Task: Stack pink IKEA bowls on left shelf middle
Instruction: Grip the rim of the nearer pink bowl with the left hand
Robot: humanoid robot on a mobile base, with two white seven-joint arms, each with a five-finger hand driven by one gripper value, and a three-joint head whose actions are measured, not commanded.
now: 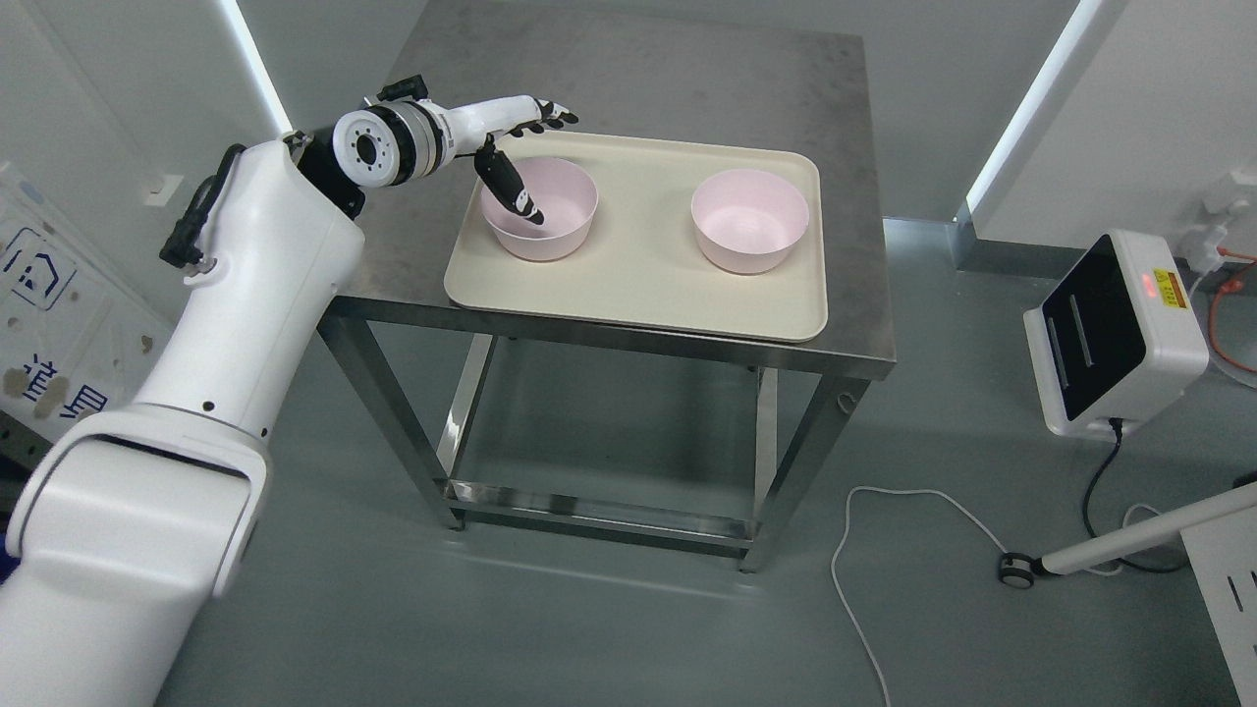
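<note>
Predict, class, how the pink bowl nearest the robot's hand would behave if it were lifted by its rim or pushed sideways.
The left pink bowl looks thin-walled and rigid, so probably light and stiff. Its smooth, glossy wall may slip in the left hand. Upright on the flat tray, it would likely slide rather than roll, though a high push might tip it.

Two pale pink bowls, the left bowl (539, 208) and the right bowl (750, 219), sit on a cream tray (638, 285). The counter (687, 88) is dull grey metal with mottled darker patches. The robot's left arm (226, 324) is glossy white with black joints, and its left hand (511, 147) is white with black fingers. The floor (609, 628) is grey-green. A white box (1115, 329) has a black panel and a yellow label.
</note>
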